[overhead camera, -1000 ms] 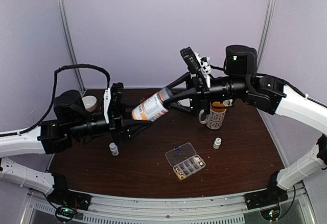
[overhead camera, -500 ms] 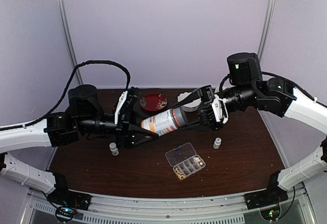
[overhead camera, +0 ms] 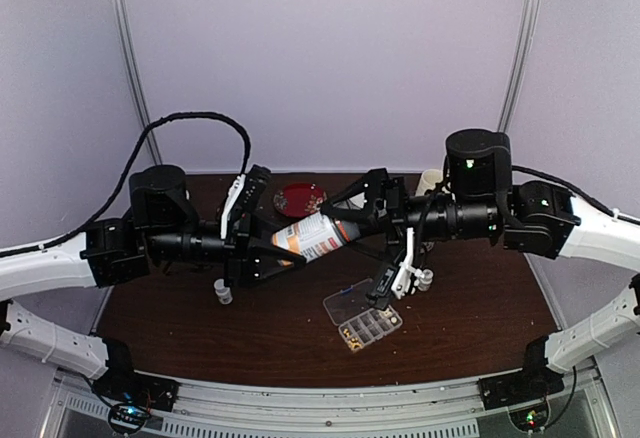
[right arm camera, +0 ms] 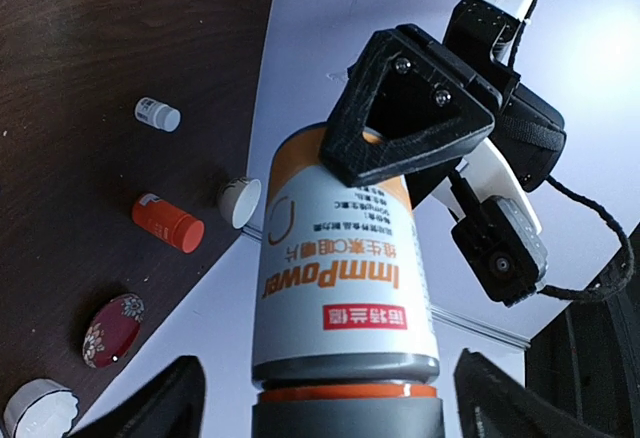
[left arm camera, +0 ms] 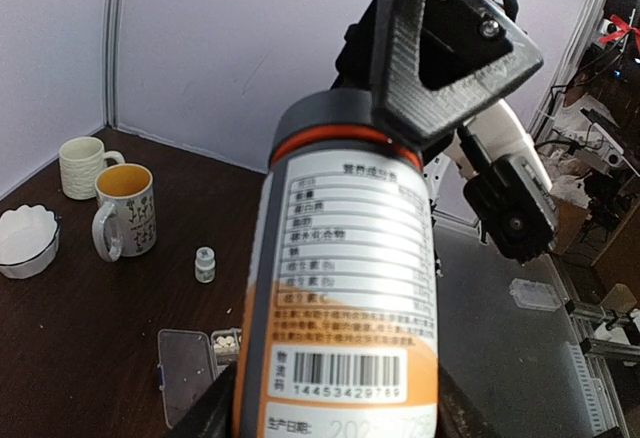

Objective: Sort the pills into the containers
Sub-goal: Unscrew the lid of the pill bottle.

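Observation:
A white-and-orange supplement bottle (overhead camera: 312, 238) with a grey cap (overhead camera: 350, 228) hangs tilted above the table between both arms. My left gripper (overhead camera: 268, 250) is shut on its base, with fingers pressed on both sides of the label (left arm camera: 340, 288). My right gripper (overhead camera: 380, 235) is open. Its fingers (right arm camera: 150, 403) straddle the cap (right arm camera: 345, 423) with a gap on each side. The clear organiser box (overhead camera: 362, 315) lies below with its lid open. Tan pills (overhead camera: 352, 335) and white pills (left arm camera: 226, 340) sit in its compartments.
Two small white-capped vials (overhead camera: 222, 291) (overhead camera: 425, 280) stand on the brown table. A red dish (overhead camera: 301, 199) and a white mug (overhead camera: 430, 180) sit at the back. An orange bottle (right arm camera: 168, 222), two mugs (left arm camera: 125, 210) (left arm camera: 85, 165) and a white bowl (left arm camera: 25, 241) are nearby.
The bottle came down a little. The right wrist has turned and its jaws have widened off the cap. The left grip is unchanged.

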### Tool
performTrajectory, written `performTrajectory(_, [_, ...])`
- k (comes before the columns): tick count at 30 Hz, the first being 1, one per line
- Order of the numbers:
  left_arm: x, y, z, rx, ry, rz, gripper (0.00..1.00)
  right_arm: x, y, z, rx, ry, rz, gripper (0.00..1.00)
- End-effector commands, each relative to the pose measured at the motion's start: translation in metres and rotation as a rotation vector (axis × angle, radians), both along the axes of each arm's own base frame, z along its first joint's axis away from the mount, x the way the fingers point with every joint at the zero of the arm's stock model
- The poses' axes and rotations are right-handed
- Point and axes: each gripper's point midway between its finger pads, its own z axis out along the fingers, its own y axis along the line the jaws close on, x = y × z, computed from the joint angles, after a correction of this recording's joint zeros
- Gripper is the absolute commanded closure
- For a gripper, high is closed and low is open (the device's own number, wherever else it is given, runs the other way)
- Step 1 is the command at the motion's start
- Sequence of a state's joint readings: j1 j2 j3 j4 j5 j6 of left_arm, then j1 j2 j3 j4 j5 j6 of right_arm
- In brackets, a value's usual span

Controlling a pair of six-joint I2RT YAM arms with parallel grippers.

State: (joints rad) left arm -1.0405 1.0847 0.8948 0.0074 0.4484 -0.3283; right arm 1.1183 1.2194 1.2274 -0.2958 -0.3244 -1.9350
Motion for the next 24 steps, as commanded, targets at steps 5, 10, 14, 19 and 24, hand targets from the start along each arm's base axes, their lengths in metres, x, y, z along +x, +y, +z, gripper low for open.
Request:
performTrajectory(5, [-0.004, 0.009, 0.035, -0.123, -0.076, 0.018, 0.70, -0.025, -0.011, 0.038, 0.207, 0.148, 0.053, 0.00])
performTrajectory(10, [-0.005, 0.016, 0.038, -0.135, -0.124, 0.031, 0.70, -0.042, -0.030, 0.028, 0.236, 0.313, 0.069, 0.00])
performTrajectory(14, [-0.004, 0.021, 0.037, -0.126, -0.160, 0.046, 0.70, -0.057, -0.042, 0.034, 0.370, 0.546, 0.104, 0.00])
performTrajectory(19, [-0.001, 0.025, 0.036, -0.115, -0.209, 0.070, 0.70, -0.026, -0.062, 0.073, 0.750, 1.261, -0.065, 0.00])
performTrajectory(24, [0.000, 0.027, 0.034, -0.118, -0.249, 0.081, 0.70, -0.010, -0.064, 0.065, 0.732, 1.677, -0.331, 0.00])
